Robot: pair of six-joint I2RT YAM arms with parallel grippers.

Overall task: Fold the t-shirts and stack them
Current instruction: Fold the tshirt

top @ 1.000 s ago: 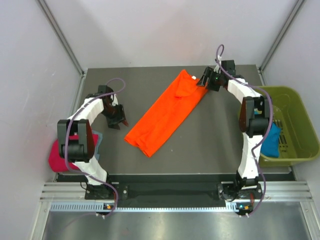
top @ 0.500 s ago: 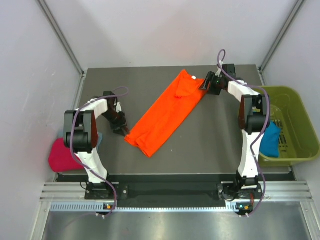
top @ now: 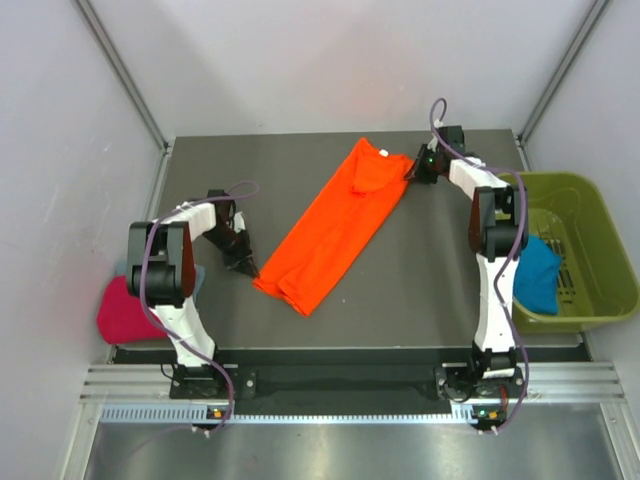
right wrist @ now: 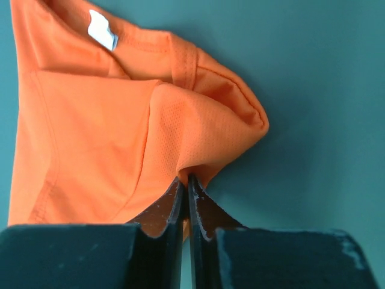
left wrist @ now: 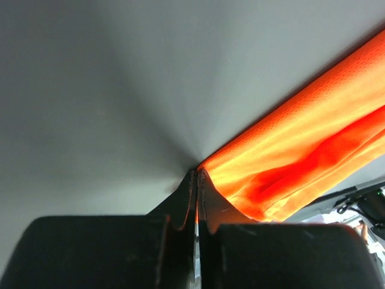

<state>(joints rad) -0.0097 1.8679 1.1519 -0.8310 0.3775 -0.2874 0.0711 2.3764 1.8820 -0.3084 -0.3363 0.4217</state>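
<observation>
The fingers [left wrist: 182, 203] of the left gripper [left wrist: 197, 173] were pressed together at the near corner of the orange t-shirt [top: 335, 225]; whether cloth was caught could not be told. A fold at the shirt's far end was pinched by the right gripper [right wrist: 185, 179]. The shirt was laid slantwise on the table [top: 430, 275]. A pink t-shirt [top: 120, 315] was seen beside the table's left edge, and a teal t-shirt [top: 540, 275] in the green bin [top: 592, 208].

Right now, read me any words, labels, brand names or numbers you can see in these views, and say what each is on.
No readable text anywhere.
White tag at the neck of the orange t-shirt: no print can be made out; too blurred to tell.
Green bin and table: no lettering visible.
</observation>
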